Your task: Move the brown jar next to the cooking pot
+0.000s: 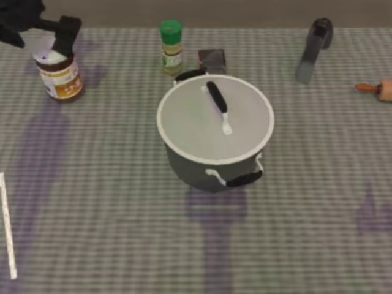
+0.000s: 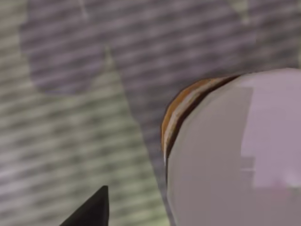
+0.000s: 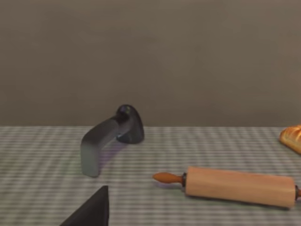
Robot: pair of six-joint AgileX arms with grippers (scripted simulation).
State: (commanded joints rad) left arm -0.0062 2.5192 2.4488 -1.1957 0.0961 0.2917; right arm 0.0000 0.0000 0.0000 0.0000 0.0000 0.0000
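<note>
The brown jar (image 1: 60, 75), with white lid and orange-and-white label, stands upright at the table's far left back corner. My left gripper (image 1: 46, 37) hangs right over it, open, its dark fingers on either side of the lid. In the left wrist view the jar lid (image 2: 235, 155) fills the lower right of the frame, and one fingertip (image 2: 95, 211) stands apart from it. The cooking pot (image 1: 202, 122), grey with a white-rimmed lid and black handles, sits at the table's centre, well to the right of the jar. The right arm is out of the top view; one fingertip (image 3: 96, 209) shows above bare cloth.
A green-capped spice bottle (image 1: 171, 46) and a dark box (image 1: 212, 60) stand just behind the pot. A grey handheld scanner (image 1: 313, 50) lies at the back right, a rolling pin (image 1: 376, 90) at the right edge, bread (image 3: 292, 137) beyond it. A white strip (image 1: 7, 226) lies along the left edge.
</note>
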